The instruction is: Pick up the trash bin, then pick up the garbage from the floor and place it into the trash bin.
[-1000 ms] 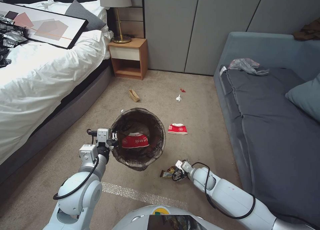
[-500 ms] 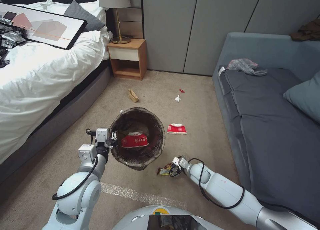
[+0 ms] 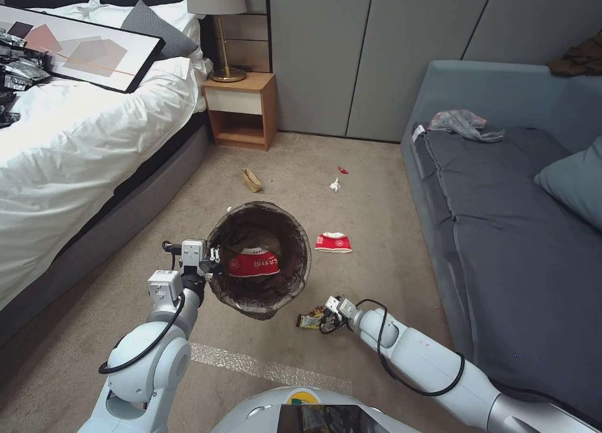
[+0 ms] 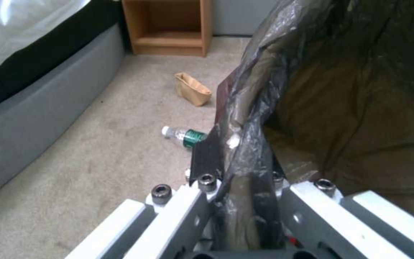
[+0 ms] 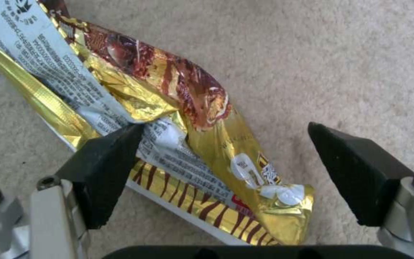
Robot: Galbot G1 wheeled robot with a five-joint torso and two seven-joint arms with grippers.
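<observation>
Right gripper (image 5: 226, 172), fingers apart, straddles the crumpled gold-and-brown foil snack wrapper (image 5: 169, 118) on the beige carpet just beside the bin; foil looks light, slick, collapsible, so pinch across the bunched middle. Left gripper (image 4: 238, 187) is clamped on the dark-liner rim of the round trash bin (image 3: 258, 257), held off the floor. Red-and-white wrapper (image 3: 333, 242), tan carton (image 3: 251, 179), clear green-label bottle (image 4: 185, 135) lie apart, none obstructing

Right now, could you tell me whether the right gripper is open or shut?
Open: the right gripper has its black fingers spread either side of the gold snack wrapper on the carpet.
</observation>
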